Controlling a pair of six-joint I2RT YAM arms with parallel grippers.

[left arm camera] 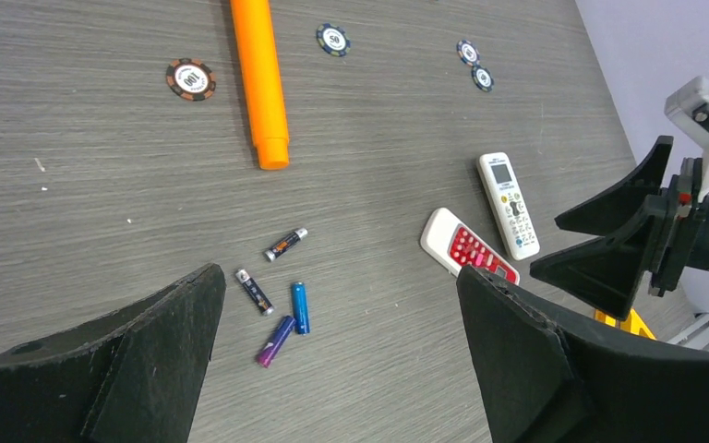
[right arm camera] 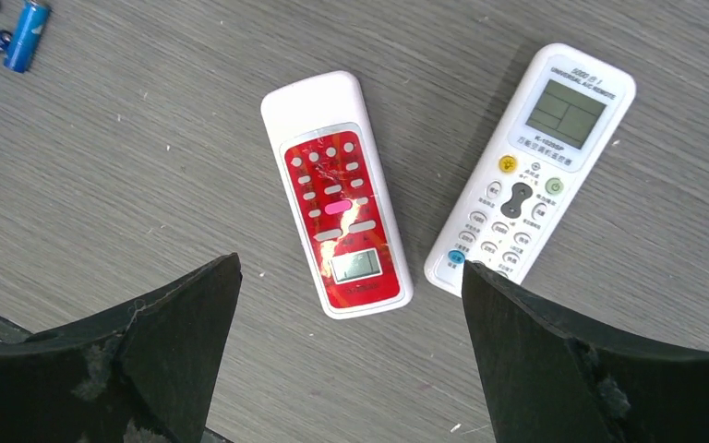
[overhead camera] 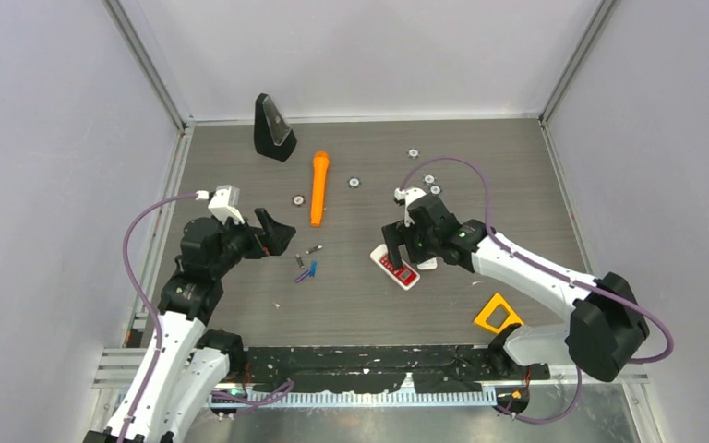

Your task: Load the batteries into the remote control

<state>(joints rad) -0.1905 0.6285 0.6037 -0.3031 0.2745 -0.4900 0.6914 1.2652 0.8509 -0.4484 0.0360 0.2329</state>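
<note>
Presently, the left tool (overhead camera: 280,233) is spread. The batteries (left arm camera: 301,307), loose on the surface (left arm camera: 102,138) left of the red remote (left arm camera: 466,249), are judged light, stiff, roll-prone; a mid-barrel pinch is advised. The right tool (overhead camera: 397,249) is spread likewise.

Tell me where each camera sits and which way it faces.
Top external: above and behind the robot, looking down on the table; left gripper and right gripper both show.
Left wrist: slanting forward over the batteries; own open fingers low, right gripper at right.
Right wrist: straight down on the red remote and white remote; own open fingers low.
Shared: both wrist views show both remotes.
</note>
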